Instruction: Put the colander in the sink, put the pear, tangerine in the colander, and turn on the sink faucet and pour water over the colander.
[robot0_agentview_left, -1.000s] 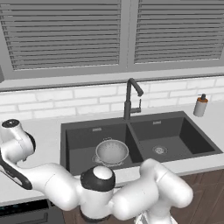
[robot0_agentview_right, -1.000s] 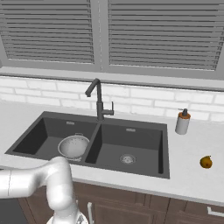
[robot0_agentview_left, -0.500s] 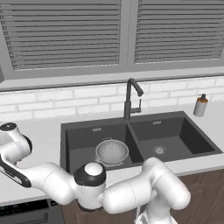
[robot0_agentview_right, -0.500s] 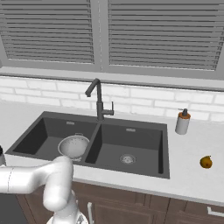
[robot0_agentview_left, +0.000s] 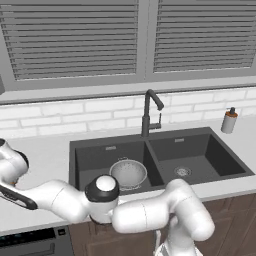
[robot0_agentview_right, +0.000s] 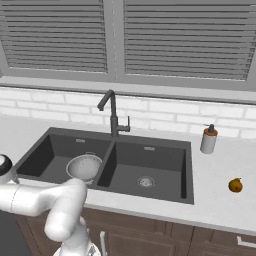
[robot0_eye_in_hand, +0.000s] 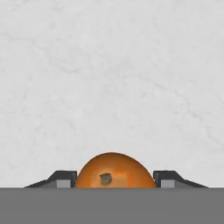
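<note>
The tangerine (robot0_eye_in_hand: 114, 170), round and bright orange, rests on the pale marble counter between my gripper (robot0_eye_in_hand: 113, 180) fingertips (robot0_eye_in_hand: 65, 179), which press against its two sides. My wrist (robot0_agentview_left: 11, 167) reaches over the counter left of the sink (robot0_agentview_left: 200, 150). The silvery colander (robot0_agentview_left: 128, 172) stands in the left basin, also seen as the colander (robot0_agentview_right: 84, 166) from the right. The olive-brown pear (robot0_agentview_right: 235, 185) lies on the counter right of the sink (robot0_agentview_right: 150, 160). The black sink faucet (robot0_agentview_left: 149, 112) rises behind the basin divider, its spout angled right; no water runs from the faucet (robot0_agentview_right: 112, 112).
A soap dispenser (robot0_agentview_left: 229, 120) with a brown top stands at the back right of the sink, also the dispenser (robot0_agentview_right: 208, 140). White brick backsplash and shuttered windows lie behind. My own arm's elbow (robot0_agentview_left: 102, 189) crosses in front of the sink's front edge.
The elbow has swung left and the wrist has sunk slightly toward the left counter. The colander, pear and faucet have not moved.
</note>
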